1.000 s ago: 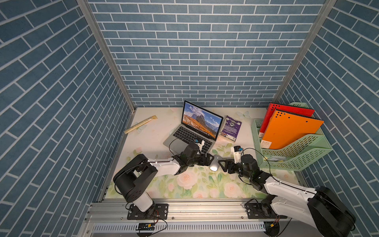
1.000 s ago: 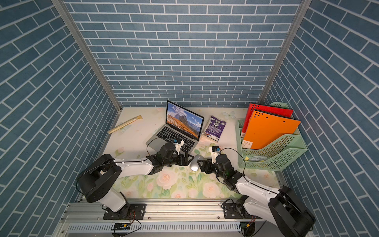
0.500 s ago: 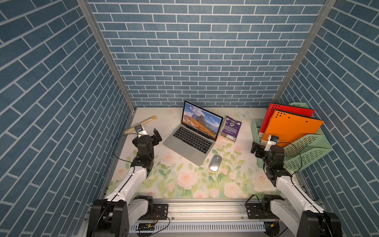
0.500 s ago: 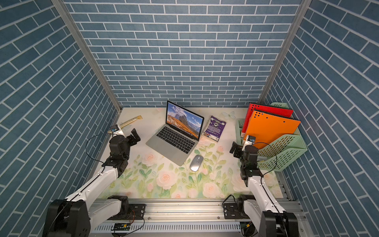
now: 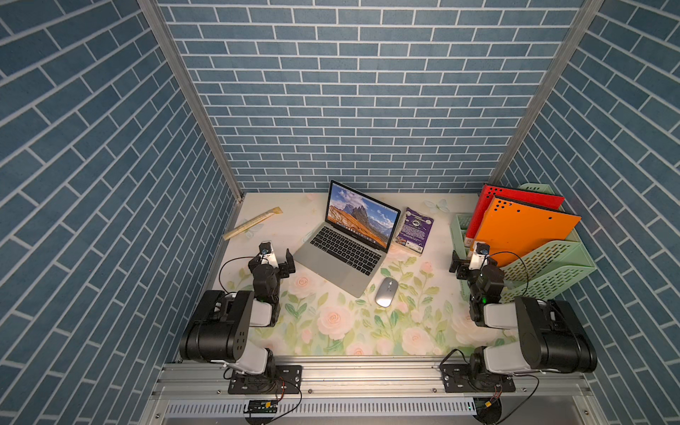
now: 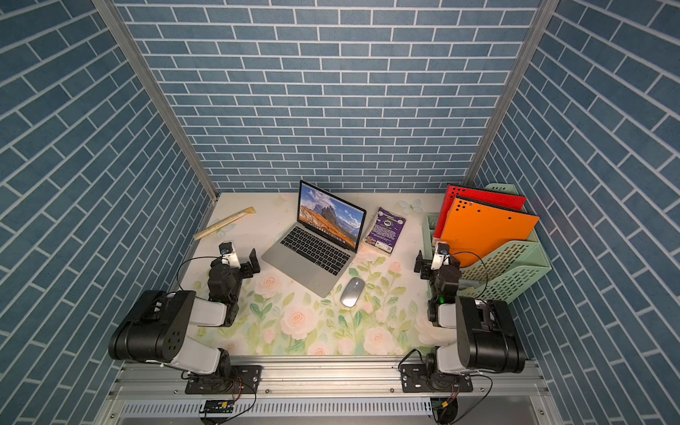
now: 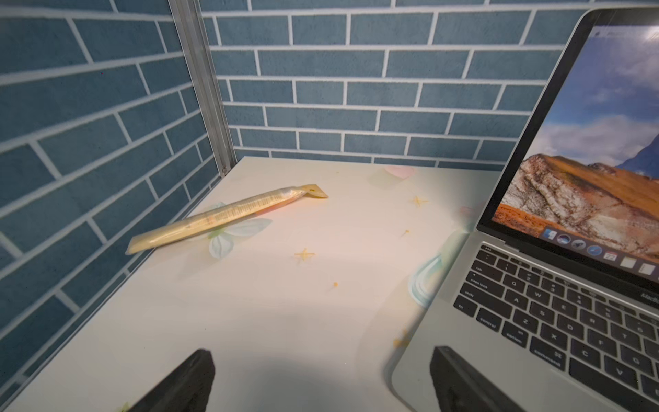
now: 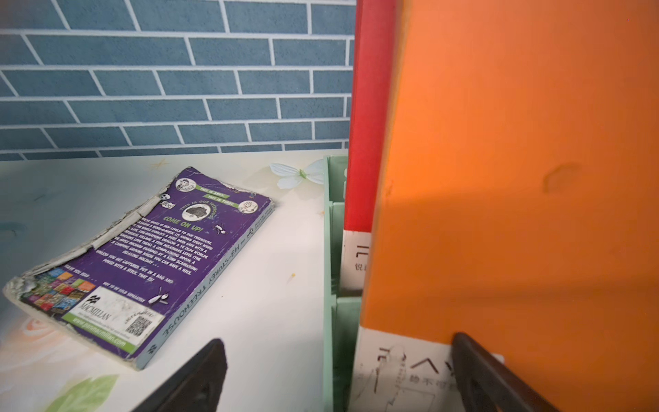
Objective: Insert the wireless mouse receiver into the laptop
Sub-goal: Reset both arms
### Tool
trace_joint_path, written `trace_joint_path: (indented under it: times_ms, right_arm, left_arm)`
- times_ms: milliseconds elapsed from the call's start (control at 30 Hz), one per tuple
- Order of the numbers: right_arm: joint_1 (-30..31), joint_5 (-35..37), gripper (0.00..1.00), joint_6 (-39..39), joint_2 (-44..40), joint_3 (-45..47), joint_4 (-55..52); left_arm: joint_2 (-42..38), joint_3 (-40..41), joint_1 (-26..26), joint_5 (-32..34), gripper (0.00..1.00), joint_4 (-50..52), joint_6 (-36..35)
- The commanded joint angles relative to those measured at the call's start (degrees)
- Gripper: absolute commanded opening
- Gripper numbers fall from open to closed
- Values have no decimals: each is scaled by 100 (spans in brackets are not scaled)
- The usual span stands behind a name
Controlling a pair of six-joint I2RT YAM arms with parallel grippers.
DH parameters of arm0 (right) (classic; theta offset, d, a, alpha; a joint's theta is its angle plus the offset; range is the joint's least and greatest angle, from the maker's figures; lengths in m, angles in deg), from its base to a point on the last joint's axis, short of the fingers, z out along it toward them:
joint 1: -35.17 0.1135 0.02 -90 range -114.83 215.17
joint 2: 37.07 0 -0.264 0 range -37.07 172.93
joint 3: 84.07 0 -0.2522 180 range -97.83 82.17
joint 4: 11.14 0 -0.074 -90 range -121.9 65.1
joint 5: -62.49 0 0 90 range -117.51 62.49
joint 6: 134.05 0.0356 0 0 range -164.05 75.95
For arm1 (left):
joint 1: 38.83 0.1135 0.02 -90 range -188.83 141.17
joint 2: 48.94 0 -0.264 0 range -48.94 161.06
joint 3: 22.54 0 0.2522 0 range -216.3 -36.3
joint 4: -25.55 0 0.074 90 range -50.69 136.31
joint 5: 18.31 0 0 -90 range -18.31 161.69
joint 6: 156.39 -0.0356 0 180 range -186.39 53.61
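The open laptop point(image 5: 340, 254) stands mid-table at an angle, its screen lit with a mountain picture; its left front corner fills one side of the left wrist view point(image 7: 556, 296). The wireless mouse point(image 5: 386, 291) lies top up on the floral mat by the laptop's near right corner, also in a top view point(image 6: 352, 291). The receiver shows in no view. My left gripper point(image 5: 275, 263) point(image 7: 321, 388) is open and empty, just left of the laptop. My right gripper point(image 5: 472, 265) point(image 8: 338, 385) is open and empty, at the green rack's left edge.
A purple book point(image 5: 414, 232) point(image 8: 149, 257) lies right of the laptop. A green file rack point(image 5: 548, 265) holding an orange folder point(image 8: 517, 178) and a red folder point(image 5: 515, 198) stands at the right wall. A wrapped stick point(image 5: 252, 223) point(image 7: 228, 214) lies far left.
Both grippers left the mouse at mid-table, opened wide, swung out to the sides and moved toward the back wall. The mouse and laptop stayed in place.
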Motion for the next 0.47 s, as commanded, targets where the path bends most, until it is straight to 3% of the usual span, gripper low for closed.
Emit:
trace_joint_path:
  times_ms: [0,433]
  right_arm:
    - [297,-378,100,-356,298,-25,719]
    - [295,-275,99,-322,260,-27,639]
  left_arm:
    - [-8,46,13,-206,100,-498,-169]
    - [2,36,-3,-231,100,-481,-204]
